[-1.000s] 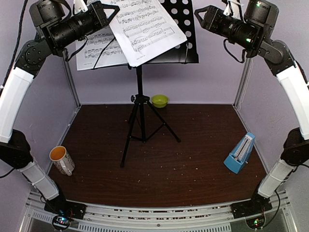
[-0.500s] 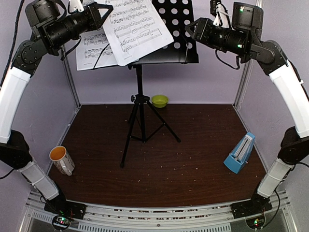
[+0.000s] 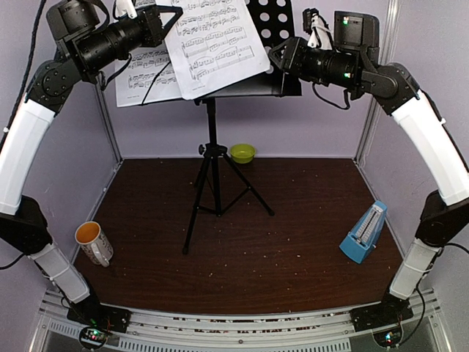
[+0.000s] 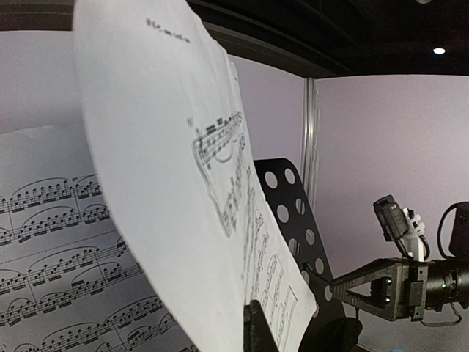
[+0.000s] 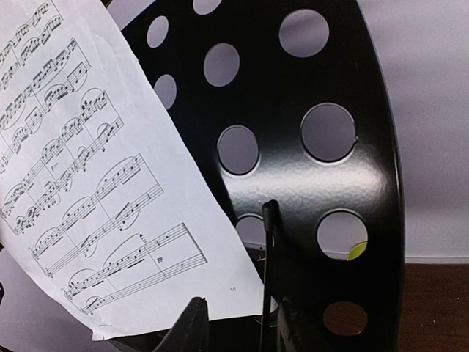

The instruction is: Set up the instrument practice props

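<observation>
Purple walls close in a dark brown table [image 3: 293, 242] speckled with crumbs, and from my console the job looks about half done. The music stand [image 3: 212, 183] is up on its tripod toward the back of the table. Its black, hole-punched desk [image 3: 275, 22] sits high between the two arms.

One sheet-music page [image 3: 146, 73] lies against the left part of the desk and juts past its left edge. The front page [image 3: 216, 44] is not seated yet. It hangs askew across the desk with its lower corner over the shelf, and in the left wrist view it bows forward off the metal.

The left gripper [image 3: 165, 18] is clenched on that front page at its upper left edge. The right gripper [image 5: 242, 319] has come in from the right with its jaws apart and nothing pinched. Its fingers straddle a thin wire retainer [image 5: 269, 242] on the desk, just beside the page's bottom corner.

What I judge is left is to square the front page flat on the shelf, let it go, and then see to the metronome [image 3: 364, 233]. That small blue pyramid sits near the right edge of the table, well apart from the stand. I cannot tell from here whether its cover is on.

The white-and-orange mug [image 3: 94, 243] at the left edge and the lime-green bowl [image 3: 242, 152] behind the tripod are not part of the job.
</observation>
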